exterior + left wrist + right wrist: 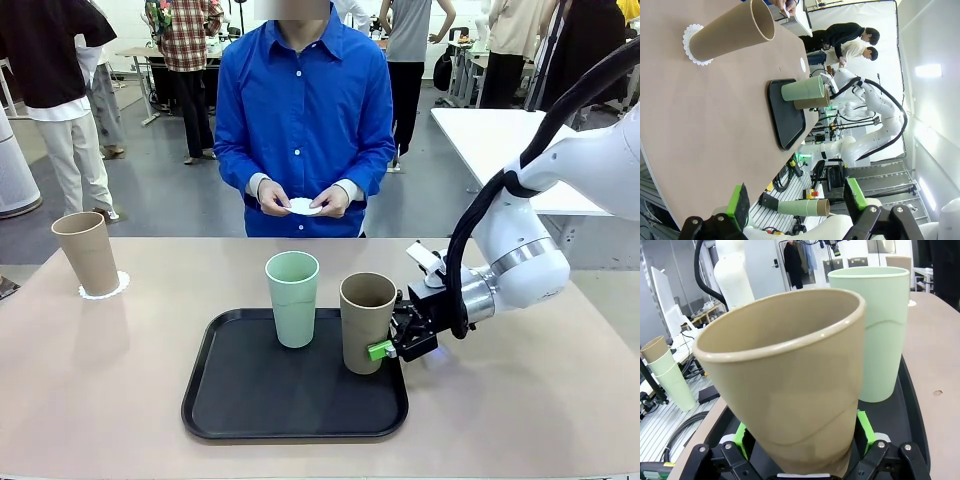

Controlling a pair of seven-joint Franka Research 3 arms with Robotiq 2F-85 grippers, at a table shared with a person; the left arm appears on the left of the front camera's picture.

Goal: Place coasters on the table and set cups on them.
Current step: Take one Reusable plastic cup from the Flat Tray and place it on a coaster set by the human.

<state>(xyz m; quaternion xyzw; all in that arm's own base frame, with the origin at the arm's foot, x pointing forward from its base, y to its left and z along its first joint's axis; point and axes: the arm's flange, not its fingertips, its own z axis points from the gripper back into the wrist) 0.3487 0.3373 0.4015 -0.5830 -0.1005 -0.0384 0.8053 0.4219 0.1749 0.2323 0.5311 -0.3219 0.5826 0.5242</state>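
One tan cup [89,252] stands on a white coaster [103,290] at the far left of the table [120,390]. A mint cup [292,298] and a second tan cup [367,322] stand upright on the black tray [295,390]. My right gripper [385,350] is open, with its green pads [862,432] on either side of that tan cup's [785,385] base. The mint cup [880,330] is just behind it. The person across the table holds another coaster [303,206] in both hands. My left gripper [796,196] is open and holds nothing, off the table's edge, looking toward the cup on its coaster [732,32].
A white rectangular table [500,140] stands behind at the right. Spare stacked cups [665,370] sit off the table below its edge. Bare tabletop lies around the tray except for an empty white coaster to its right.
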